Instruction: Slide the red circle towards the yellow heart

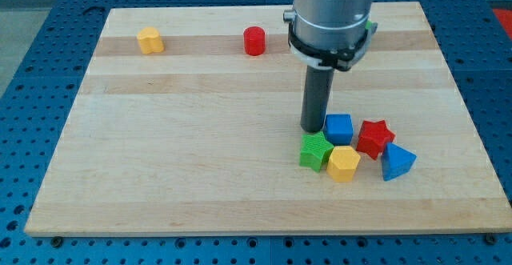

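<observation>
With no claw fitted, my tip (312, 129) rests lower right beside the blue cube (339, 128), risking scattering it when travelling to the upper-centre red cylinder (254, 41), bound for the upper-left yellow heart (150, 40).

Light even, bright, diffuse, apparently from overhead. Wooden board (200, 137) evenly lit, no glare patches. Soft short shadows under the blocks; a faint one at my tip (311, 129). Mild sheen on my grey arm housing (332, 9). Focus fair throughout, slight softness from low resolution. No obvious edge distortion.
</observation>
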Controlling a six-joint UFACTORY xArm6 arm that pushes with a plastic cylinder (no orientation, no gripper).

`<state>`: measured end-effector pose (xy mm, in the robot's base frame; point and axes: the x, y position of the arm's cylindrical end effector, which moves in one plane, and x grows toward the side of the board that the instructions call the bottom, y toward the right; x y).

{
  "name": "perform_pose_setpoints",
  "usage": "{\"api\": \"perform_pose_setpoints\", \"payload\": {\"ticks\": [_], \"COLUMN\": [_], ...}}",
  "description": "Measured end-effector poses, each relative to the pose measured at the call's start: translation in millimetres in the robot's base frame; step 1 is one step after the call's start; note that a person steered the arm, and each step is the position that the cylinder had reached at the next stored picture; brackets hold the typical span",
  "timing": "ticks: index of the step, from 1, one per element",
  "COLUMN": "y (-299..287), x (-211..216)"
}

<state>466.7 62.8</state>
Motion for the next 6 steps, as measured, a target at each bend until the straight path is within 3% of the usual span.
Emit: {"api": "perform_pose_setpoints", "payload": {"ticks": [4,6], "y": [-1,-39], "x": [-115,-157]}}
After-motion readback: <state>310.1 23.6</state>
